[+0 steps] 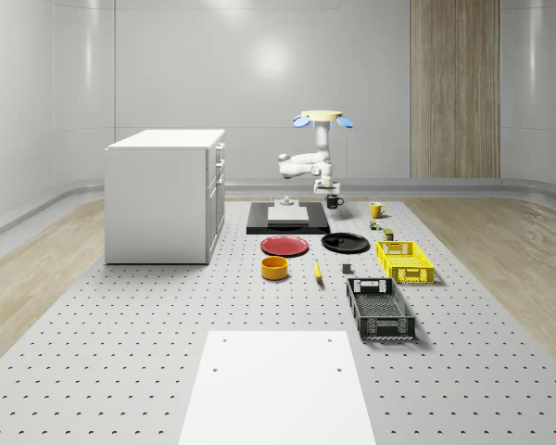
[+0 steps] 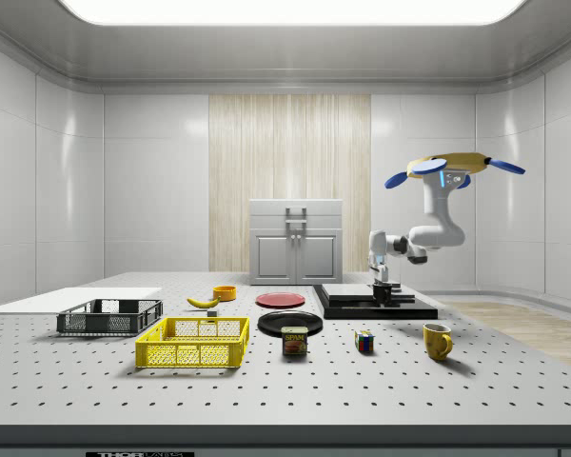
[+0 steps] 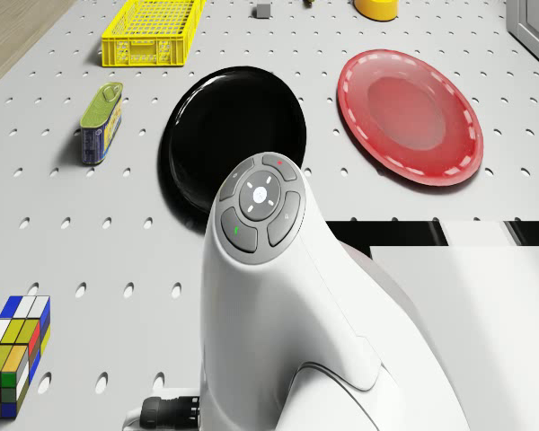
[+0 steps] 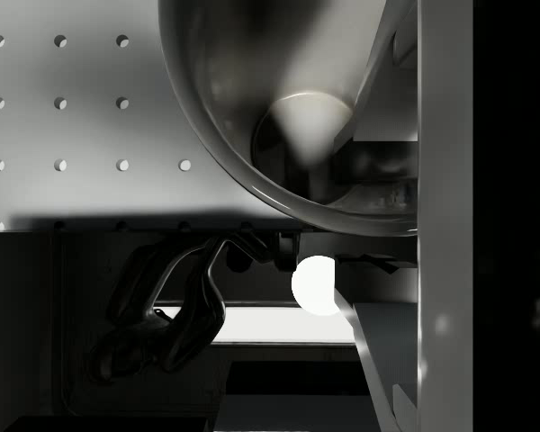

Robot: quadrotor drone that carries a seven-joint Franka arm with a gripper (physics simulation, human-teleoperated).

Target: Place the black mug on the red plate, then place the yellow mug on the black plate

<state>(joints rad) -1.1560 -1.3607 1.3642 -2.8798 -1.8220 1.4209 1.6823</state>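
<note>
drone (image 1: 322, 118) hovers behind perforated bench (image 1: 167, 371) | hand (image 1: 333, 194) over glossy black ceramic mug (image 1: 334, 201), grip state: cannot tell | mug rigid, slick; pinch rim wall opposite handle

Glossy black mug (image 1: 334, 201), yellow mug (image 1: 376, 209), red plate (image 3: 410, 115), black plate (image 3: 236, 135), yellow basket (image 1: 404, 260), multicoloured cube (image 3: 14, 356)

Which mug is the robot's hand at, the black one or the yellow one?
The black mug. The gripper is right down on it beside the black platform, while the yellow mug stands alone on the table, farther off.
</note>
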